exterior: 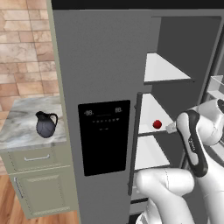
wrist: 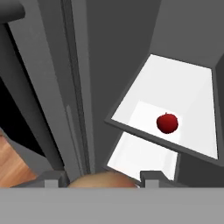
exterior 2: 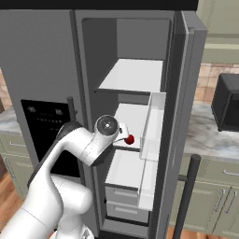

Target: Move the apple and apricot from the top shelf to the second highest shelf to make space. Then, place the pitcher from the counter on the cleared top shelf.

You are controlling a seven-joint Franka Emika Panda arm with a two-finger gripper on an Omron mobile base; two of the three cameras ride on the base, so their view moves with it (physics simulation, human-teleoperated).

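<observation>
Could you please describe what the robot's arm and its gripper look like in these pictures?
The arm is glossy white with rounded, bulbous links and dark grey joint bands. A round grey cap with a small centre mark closes one joint. In the hand view the gripper ends in two small dark grey, blocky fingers. No cables show.

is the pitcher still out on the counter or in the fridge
Out: the pitcher stands upright on the counter, left of the fridge; the top shelf is bare.

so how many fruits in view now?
2. The apple sits near the front of the second highest shelf. The apricot is held in the tool, mostly cut off in the hand view. Others may be hidden behind the arm.
</observation>
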